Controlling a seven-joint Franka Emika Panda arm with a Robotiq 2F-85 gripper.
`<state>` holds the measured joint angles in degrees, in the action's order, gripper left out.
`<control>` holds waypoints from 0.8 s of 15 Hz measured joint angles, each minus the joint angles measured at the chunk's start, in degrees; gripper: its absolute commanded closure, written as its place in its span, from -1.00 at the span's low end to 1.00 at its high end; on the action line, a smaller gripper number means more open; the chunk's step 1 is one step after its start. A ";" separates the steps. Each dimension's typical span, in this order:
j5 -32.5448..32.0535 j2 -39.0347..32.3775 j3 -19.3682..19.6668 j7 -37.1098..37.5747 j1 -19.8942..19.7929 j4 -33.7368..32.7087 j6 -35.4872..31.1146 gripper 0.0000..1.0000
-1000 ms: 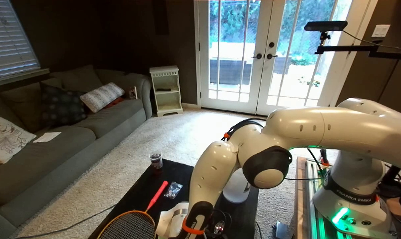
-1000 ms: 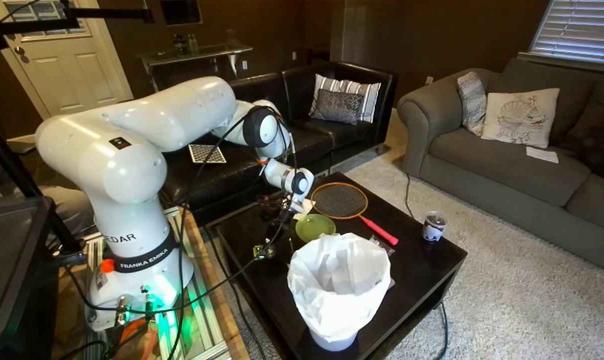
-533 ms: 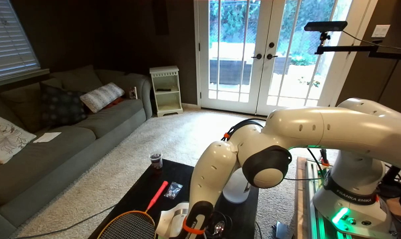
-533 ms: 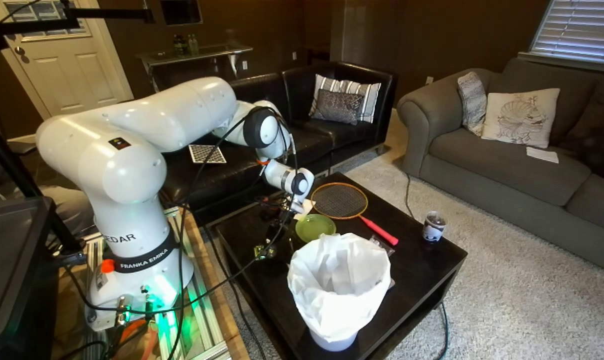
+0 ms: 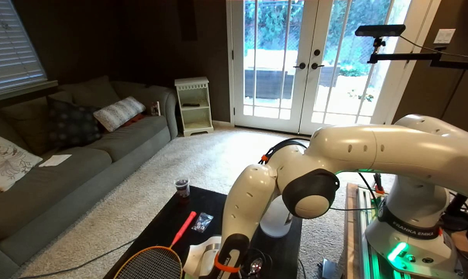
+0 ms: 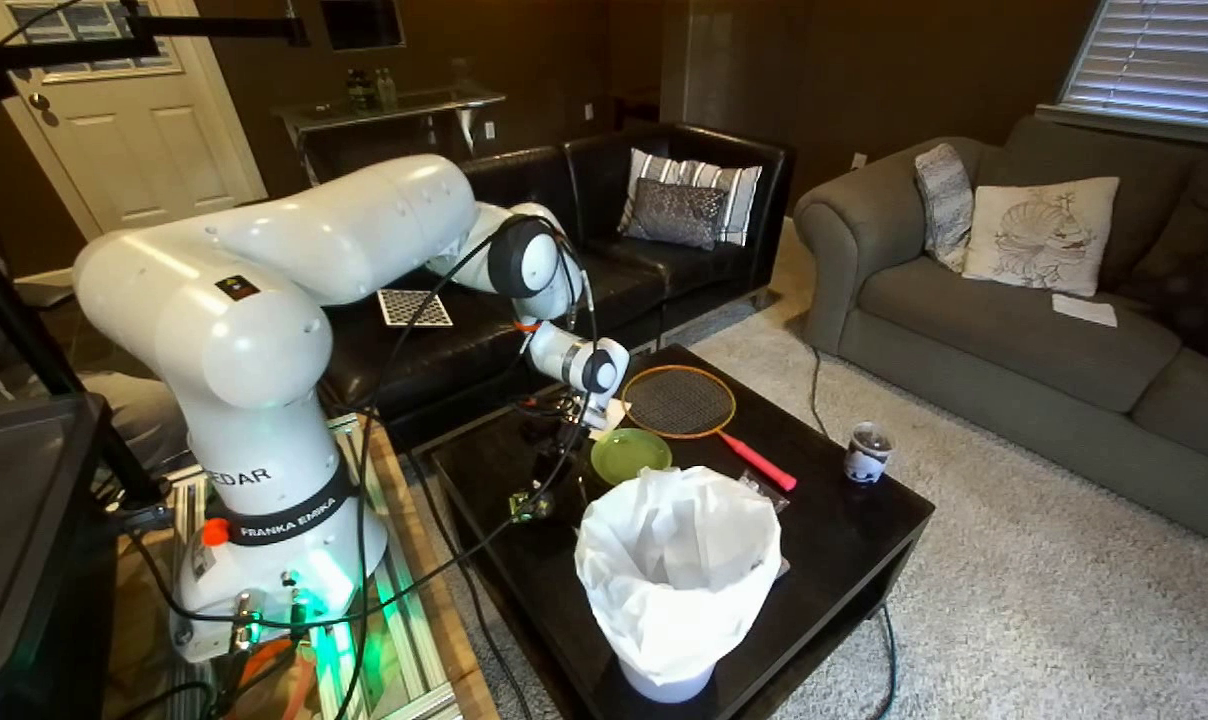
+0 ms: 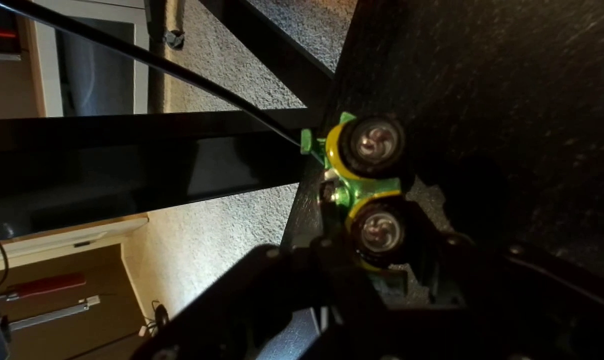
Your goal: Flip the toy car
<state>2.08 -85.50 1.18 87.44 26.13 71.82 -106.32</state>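
Note:
The toy car is green and yellow with big dark wheels. It shows in the wrist view [image 7: 367, 187] with its two wheels side-on, and in one exterior view [image 6: 531, 506] [image 5: 256, 266]. It is low over the dark table [image 6: 844, 550], near the edge facing the robot base. My gripper [image 7: 371, 202] has one finger on each side of the car, around its lower wheel in the wrist view, and looks shut on it. The fingers are very dark and partly hide that end of the car. I cannot tell whether the car touches the table.
On the table are a green plate [image 6: 631, 456], a racket [image 6: 754, 462], a white-lined bin [image 6: 676, 560], a small plastic bag [image 5: 202, 222] and a cup [image 6: 868, 453]. A black cable [image 6: 469, 548] hangs from the arm across the table's near edge.
The arm and gripper have shifted only very slightly, and the toy car a few pixels with them. Nothing else has visibly moved.

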 measured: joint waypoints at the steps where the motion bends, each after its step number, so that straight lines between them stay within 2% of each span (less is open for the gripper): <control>1: 0.00 -0.01 -0.06 0.08 -0.06 0.01 -0.12 -0.14; 2: 0.00 -0.02 -0.14 0.18 -0.15 0.01 -0.19 -0.34; 7: 0.01 -0.03 -0.56 0.43 -0.51 0.02 -0.70 -1.00; 12: 0.03 -0.03 -0.79 0.49 -0.63 0.05 -1.48 -1.00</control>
<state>2.12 -85.53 0.39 87.93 25.50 71.87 -107.80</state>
